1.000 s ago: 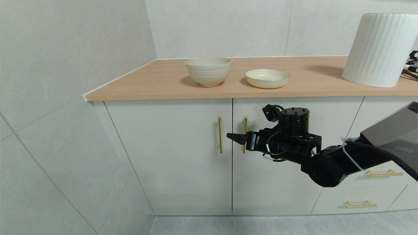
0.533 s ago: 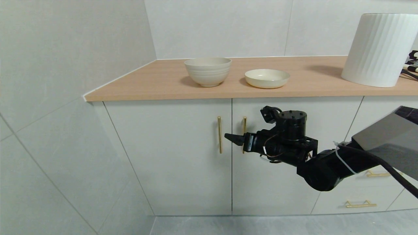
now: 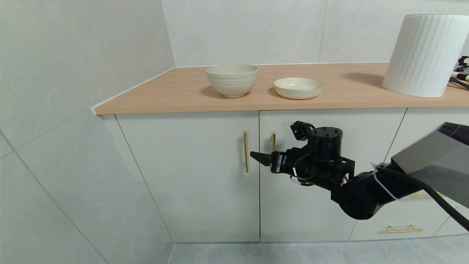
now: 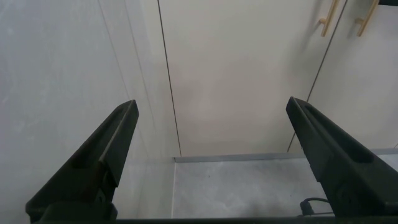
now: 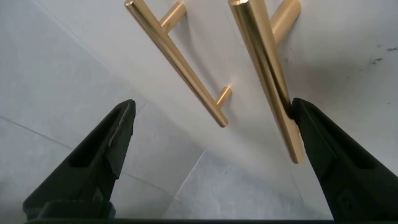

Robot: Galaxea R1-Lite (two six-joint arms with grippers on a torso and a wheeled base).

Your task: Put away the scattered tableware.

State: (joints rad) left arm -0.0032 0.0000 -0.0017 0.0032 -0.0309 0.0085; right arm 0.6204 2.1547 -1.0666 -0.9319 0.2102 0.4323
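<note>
Bowl (image 3: 233, 80) 1 | plate (image 3: 299, 88) 1 (both on counter (image 3: 176, 95)) | cabinet handles (image 3: 246, 151) 2

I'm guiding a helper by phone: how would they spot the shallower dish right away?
Find the wooden countertop. Left of the tall ribbed white container two cream dishes sit apart. The shallow dish is the right one: low, wide and smooth, unlike the deep ribbed bowl.

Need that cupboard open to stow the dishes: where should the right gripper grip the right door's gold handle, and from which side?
Grip the right door's handle mid-bar, coming straight from the front with the open right gripper straddling it side to side. It is a slim upright bar standing off the door on posts.
</note>
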